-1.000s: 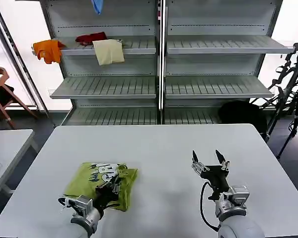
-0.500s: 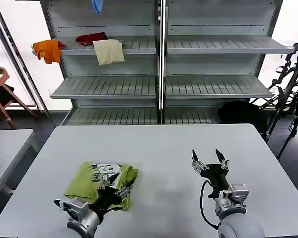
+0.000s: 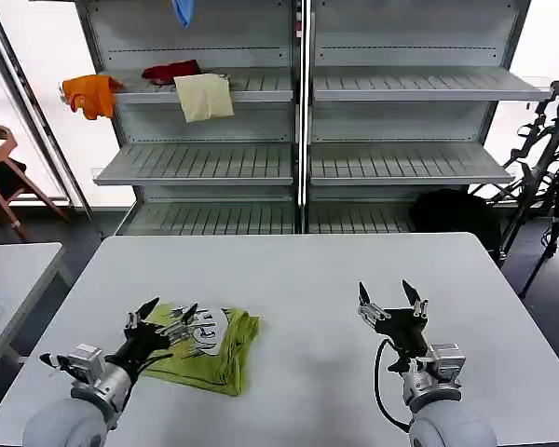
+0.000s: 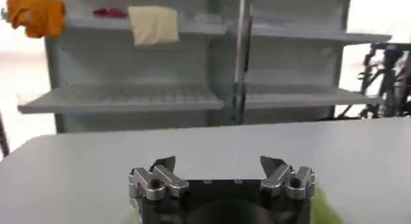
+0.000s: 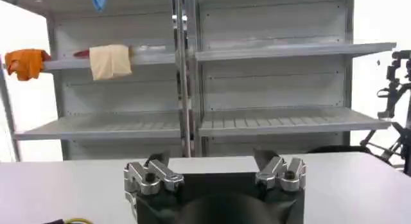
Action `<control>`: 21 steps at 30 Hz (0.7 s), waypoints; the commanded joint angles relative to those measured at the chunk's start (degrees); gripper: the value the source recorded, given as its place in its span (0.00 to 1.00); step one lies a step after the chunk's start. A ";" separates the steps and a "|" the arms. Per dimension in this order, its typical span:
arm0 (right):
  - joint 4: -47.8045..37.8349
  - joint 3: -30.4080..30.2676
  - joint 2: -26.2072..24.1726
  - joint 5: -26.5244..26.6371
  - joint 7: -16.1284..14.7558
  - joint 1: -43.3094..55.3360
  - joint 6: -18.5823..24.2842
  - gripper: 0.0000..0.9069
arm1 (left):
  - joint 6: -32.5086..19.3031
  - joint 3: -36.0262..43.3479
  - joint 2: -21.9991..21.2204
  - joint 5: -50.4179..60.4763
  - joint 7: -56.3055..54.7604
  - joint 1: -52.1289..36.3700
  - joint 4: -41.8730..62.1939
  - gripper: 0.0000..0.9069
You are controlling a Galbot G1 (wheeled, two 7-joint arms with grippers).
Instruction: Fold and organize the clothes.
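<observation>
on table (image 3: 317, 279) | left hand (image 3: 168, 315) open above t-shirt (image 3: 225, 346) | right hand (image 3: 389, 298) open, empty

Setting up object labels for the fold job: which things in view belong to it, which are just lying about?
Job:
- green T-shirt, folded on the table
- left gripper, open above it
- right gripper, open, idle

Lying about:
- orange garment
- red garment
- cream cloth
- blue garment
- shelves
- chair

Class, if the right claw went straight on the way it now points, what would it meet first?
The right claw, open, points across the table toward the shelves. Its way looks free over the tabletop; past the far edge, probably the shelves, though depth is unclear.
</observation>
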 commanded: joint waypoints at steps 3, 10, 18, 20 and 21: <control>0.02 0.07 0.11 -0.19 -0.02 -0.37 -0.02 1.00 | -1.25 -4.89 1.02 -1.81 1.23 -1.12 11.39 1.00; 0.03 -0.19 0.29 -0.36 0.05 -0.42 0.05 1.00 | -0.04 -5.52 1.24 -4.44 1.02 -0.14 11.27 1.00; 0.17 -0.28 0.42 -0.45 0.13 -0.55 0.10 1.00 | 1.55 -4.60 0.49 -6.15 0.99 1.79 9.48 0.78; 0.23 -0.31 0.53 -0.30 0.21 -0.63 0.09 1.00 | 1.96 -4.37 0.21 -5.86 0.78 1.75 9.56 0.72; 0.25 -0.27 0.68 -0.31 0.15 -0.81 0.12 1.00 | 2.08 -4.31 0.16 -5.79 0.62 1.67 9.75 0.71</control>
